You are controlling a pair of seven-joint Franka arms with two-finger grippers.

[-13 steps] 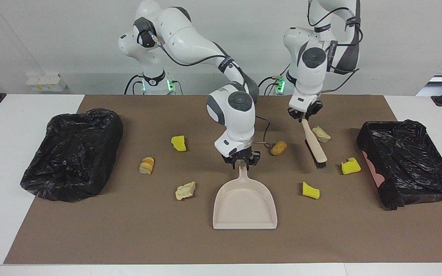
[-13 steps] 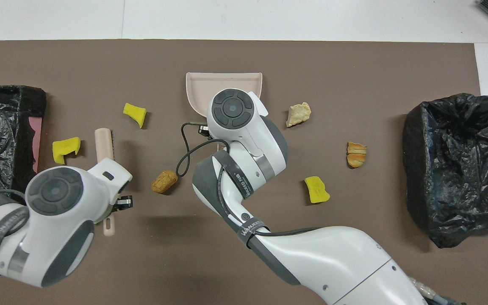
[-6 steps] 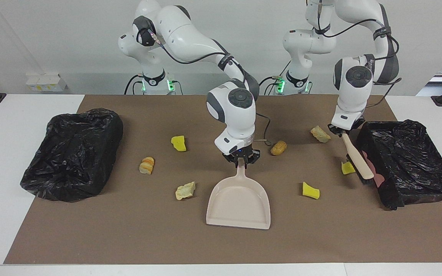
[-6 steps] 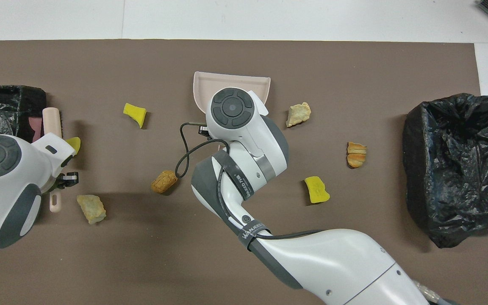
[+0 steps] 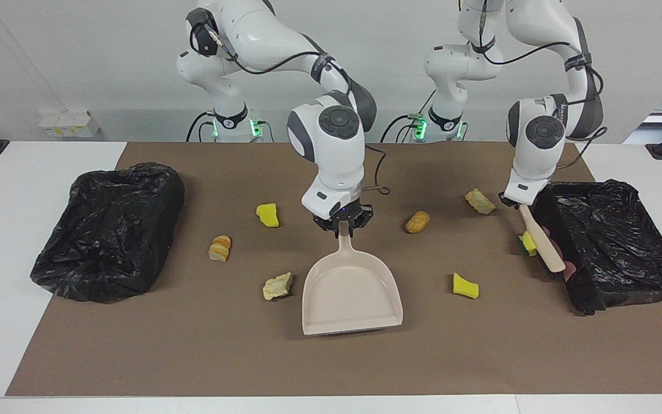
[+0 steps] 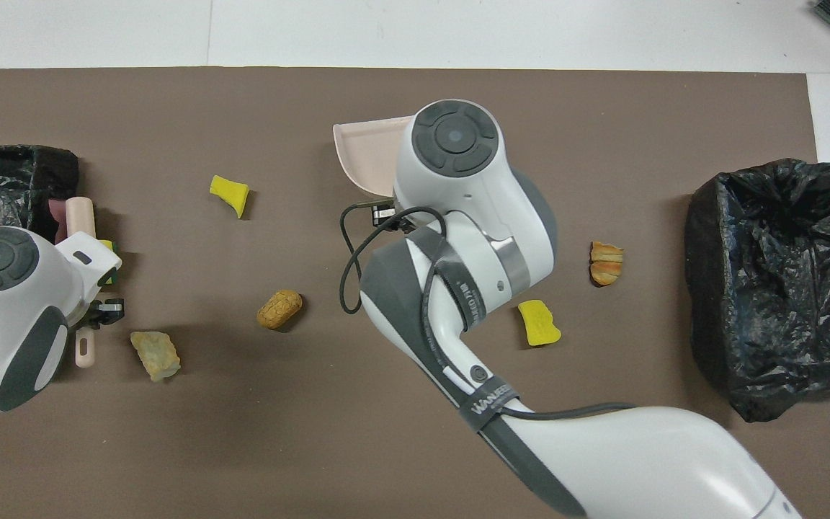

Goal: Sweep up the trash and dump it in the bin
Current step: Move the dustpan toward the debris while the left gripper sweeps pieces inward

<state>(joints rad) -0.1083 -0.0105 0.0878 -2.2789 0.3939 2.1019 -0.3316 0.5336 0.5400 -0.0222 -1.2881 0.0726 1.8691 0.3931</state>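
Facing view. Your right tool (image 5: 343, 225) is clamped on the handle of the beige dustpan (image 5: 351, 293), whose pan is held above the brown mat (image 5: 204, 356) mid-surface. Your left tool (image 5: 516, 201) is closed on the handle of the brush (image 5: 542, 244), which slants down against the black-lined bin (image 5: 624, 253) at the left arm's end; a yellow sponge chunk (image 5: 527, 242) sits touching the brush by that bin. Loose trash on the mat: a second sponge chunk (image 5: 465, 286), a third sponge chunk (image 5: 268, 215), a brown lump (image 5: 417, 221), a pale lump (image 5: 479, 201), a striped bread lump (image 5: 219, 248), and a tan lump (image 5: 277, 286) just beside the dustpan. A second black-bagged bin (image 5: 110, 230) stands at the right arm's end.

Overhead view. You find the dustpan (image 6: 368, 155) mostly hidden under the right arm; the brush (image 6: 82, 216) shows beside the bin (image 6: 4, 180).
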